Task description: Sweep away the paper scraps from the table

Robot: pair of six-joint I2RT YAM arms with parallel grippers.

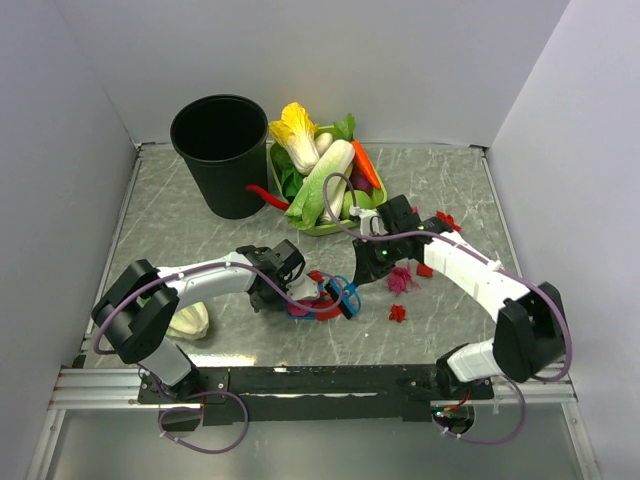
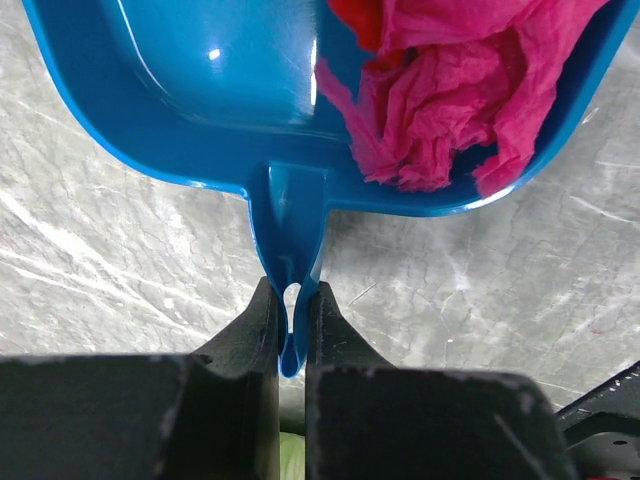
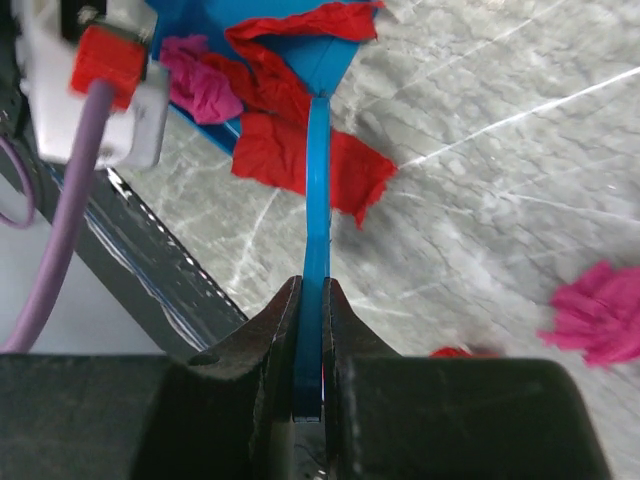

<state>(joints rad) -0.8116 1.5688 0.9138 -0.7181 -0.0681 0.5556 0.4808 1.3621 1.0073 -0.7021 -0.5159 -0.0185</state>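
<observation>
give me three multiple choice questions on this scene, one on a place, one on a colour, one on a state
1. Where does the bin stand?
A left of the veg tray
B right of it
C at the near edge

2. What colour is the dustpan?
A green
B blue
C black

3. How is the left hand?
A open and empty
B shut on the dustpan handle
C open over the bin

Answers:
1 A, the top view shows the bin just left of the tray.
2 B, the left wrist view shows a glossy blue pan.
3 B, its fingers pinch the handle between them.
</observation>
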